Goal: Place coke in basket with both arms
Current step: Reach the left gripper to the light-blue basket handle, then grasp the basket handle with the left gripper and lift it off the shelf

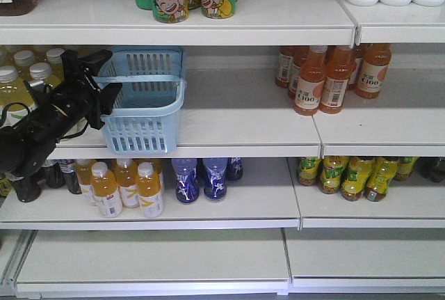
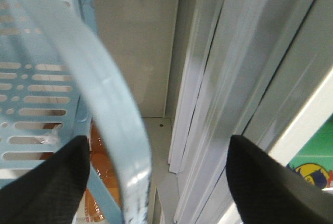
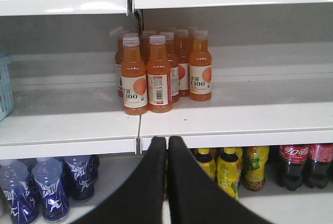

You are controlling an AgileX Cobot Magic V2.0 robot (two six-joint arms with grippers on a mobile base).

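The basket (image 1: pixel 142 129) stands at centre left of the front view, near the front edge of the middle shelf (image 1: pixel 236 119). No all-red coke shows in any view; the cola bottles (image 3: pixel 294 164) at lower right of the right wrist view are dark plastic.

The left tool (image 2: pixel 156 140) gapes wide and holds nothing. The basket's handle (image 2: pixel 112 125) runs between its jaws, close to the one at lower left of frame. The right tool (image 3: pixel 166 141) is pressed closed and empty, facing orange bottles (image 3: pixel 156 73).

The handle is a thin, glossy, curved strap that swings. An off-centre squeeze could let it slip, or tip the light slotted basket off the smooth white shelf. The jaws are matte, black and wedge-shaped.
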